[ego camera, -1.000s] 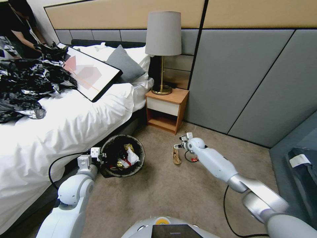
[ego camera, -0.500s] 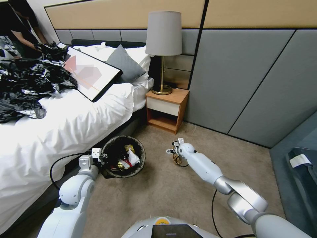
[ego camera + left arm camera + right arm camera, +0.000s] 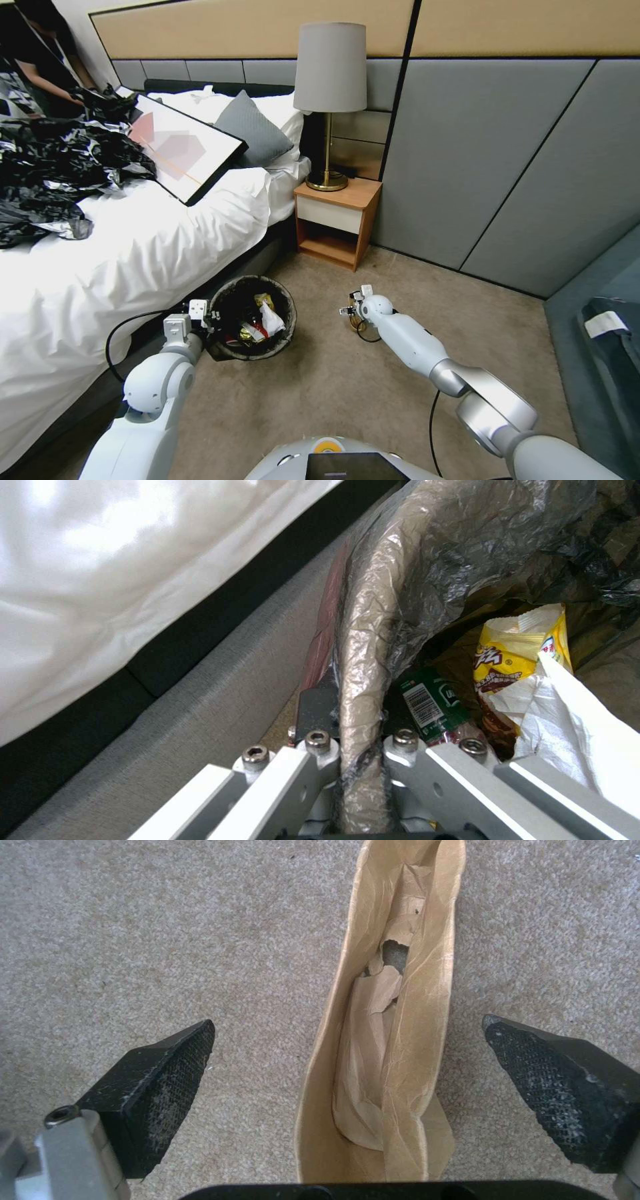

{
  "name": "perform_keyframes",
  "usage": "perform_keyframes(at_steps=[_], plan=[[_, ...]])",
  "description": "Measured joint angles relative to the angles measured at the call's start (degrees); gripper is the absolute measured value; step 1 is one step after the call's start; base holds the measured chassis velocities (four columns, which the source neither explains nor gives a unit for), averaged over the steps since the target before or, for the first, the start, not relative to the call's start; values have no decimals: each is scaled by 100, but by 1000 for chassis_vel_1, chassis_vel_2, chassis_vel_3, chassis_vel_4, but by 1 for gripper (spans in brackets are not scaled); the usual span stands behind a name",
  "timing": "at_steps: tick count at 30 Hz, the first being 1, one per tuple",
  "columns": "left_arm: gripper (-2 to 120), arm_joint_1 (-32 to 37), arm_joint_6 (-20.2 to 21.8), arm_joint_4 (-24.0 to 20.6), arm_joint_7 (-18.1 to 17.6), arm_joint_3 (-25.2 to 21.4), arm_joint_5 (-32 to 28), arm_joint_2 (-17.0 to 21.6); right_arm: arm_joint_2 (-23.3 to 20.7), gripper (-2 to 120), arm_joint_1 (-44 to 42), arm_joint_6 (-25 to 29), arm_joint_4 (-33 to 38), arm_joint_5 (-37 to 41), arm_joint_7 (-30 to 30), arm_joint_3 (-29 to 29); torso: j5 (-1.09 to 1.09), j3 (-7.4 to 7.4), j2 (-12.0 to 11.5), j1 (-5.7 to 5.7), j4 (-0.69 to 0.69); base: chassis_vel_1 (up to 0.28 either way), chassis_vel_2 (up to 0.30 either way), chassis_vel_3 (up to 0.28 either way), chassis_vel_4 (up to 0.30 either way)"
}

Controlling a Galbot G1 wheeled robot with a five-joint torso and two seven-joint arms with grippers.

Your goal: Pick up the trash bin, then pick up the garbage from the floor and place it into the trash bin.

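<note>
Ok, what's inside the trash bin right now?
Inside the trash bin: a yellow snack wrapper, white tissue and a green-labelled bottle, partly covered. Anything beneath them is hidden. The left hand clamps the rim.

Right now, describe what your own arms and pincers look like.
Both arms are smooth, rounded, pale grey-white shells; the right arm has a brushed silver elbow joint. A black cable loops from each. The left pincer has silvery metal fingers with hex bolts. The right pincer has black wedge-shaped fingertips with mesh-textured pads on metal mounts.
</note>
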Motion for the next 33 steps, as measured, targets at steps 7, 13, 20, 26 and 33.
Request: perform_keyframes(at_steps=[7, 13, 20, 26, 33], plan=[[0, -7, 0, 24, 6, 44, 28, -27, 88, 100, -1, 57, -191, -173, -82, 2, 0, 0, 0, 0, 0, 0, 0, 0, 0], [0, -15, 0, 24, 11, 39, 30, -30, 268, 100, 2, 226, -666, -397, -211, 37, 1, 0, 0, 0, 1, 0, 0, 0, 0], [0, 4, 0, 24, 27, -25, 31, -3, 361, 100, -26, 558, -1350, -815, -495, 127, 0, 0, 0, 0, 0, 0, 0, 0, 0], [0, -16, 0, 50, 30, -7, 54, -20, 357, 100, -67, 614, -1409, -845, -530, 148, 0, 0, 0, 0, 0, 0, 0, 0, 0], [0, -34, 0, 58, 40, 1, 57, -19, 351, 86, -95, 723, -1356, -1010, -637, 140, 0, 0, 0, 0, -1, 0, 0, 0, 0]])
